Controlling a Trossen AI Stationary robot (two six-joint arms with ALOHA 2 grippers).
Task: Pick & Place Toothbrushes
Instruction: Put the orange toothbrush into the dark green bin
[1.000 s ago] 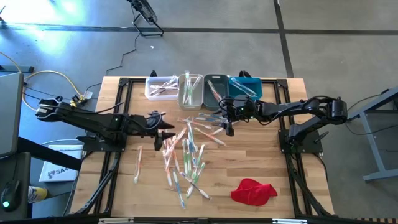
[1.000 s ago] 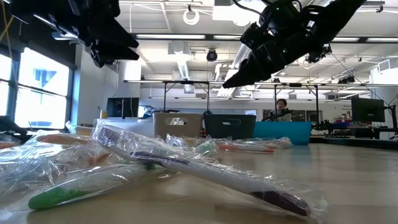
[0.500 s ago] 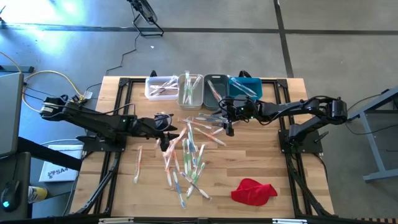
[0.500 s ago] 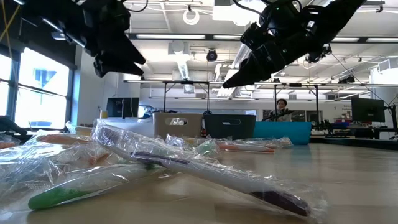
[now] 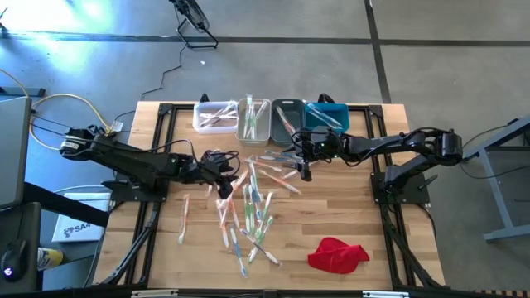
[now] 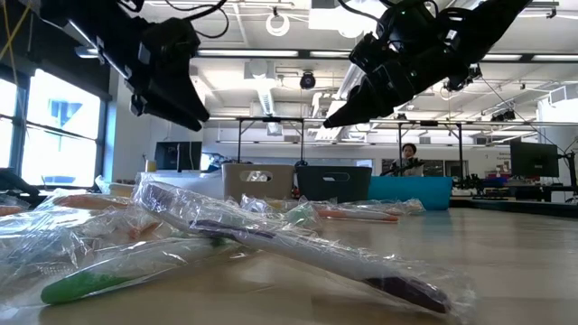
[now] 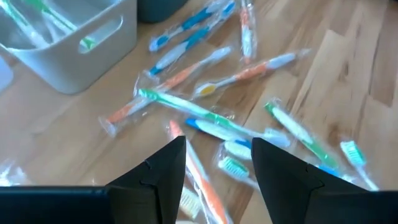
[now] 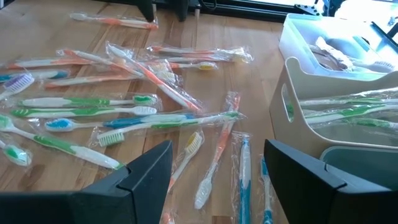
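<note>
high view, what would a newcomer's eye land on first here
The heap of wrapped toothbrushes strewn over the middle of the table. Next, the two dark arms reaching in from either side, the left claw and the right claw both open above the heap. Then the row of four bins along the far edge, and the red cloth alone near the front right.

A white box on the floor, lower left of the high view, carries partly readable letters, apparently "SAA"; nothing else is legible.
</note>
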